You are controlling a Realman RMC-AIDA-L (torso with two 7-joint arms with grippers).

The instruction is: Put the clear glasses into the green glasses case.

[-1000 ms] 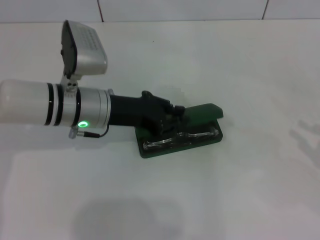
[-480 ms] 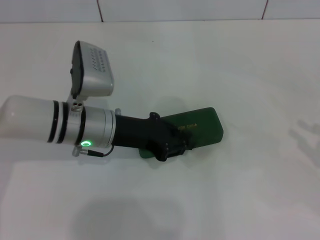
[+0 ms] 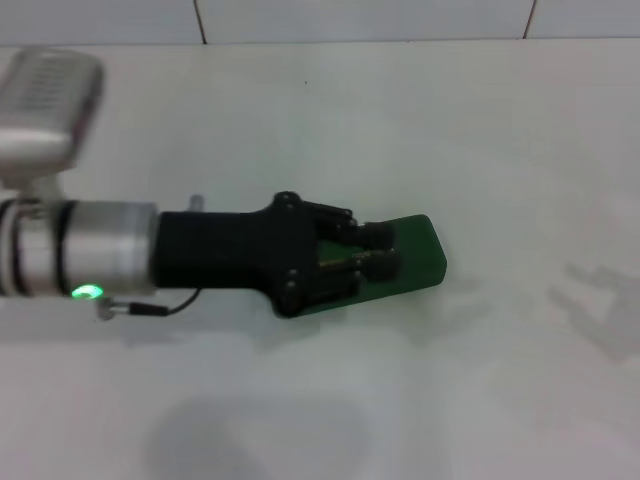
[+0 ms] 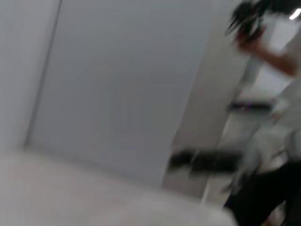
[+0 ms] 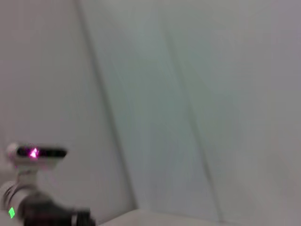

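Your left gripper (image 3: 375,250) sits in the middle of the head view, right on top of the dark green flat glasses case (image 3: 420,258). The lid looks shut. The clear glasses do not show, so they are likely inside. The claw is only a little open. You seem to be at the closing step. Next, lift the arm straight up and away. The wrist views show walls, a person and your arms, not the case. The right gripper is out of the head view.
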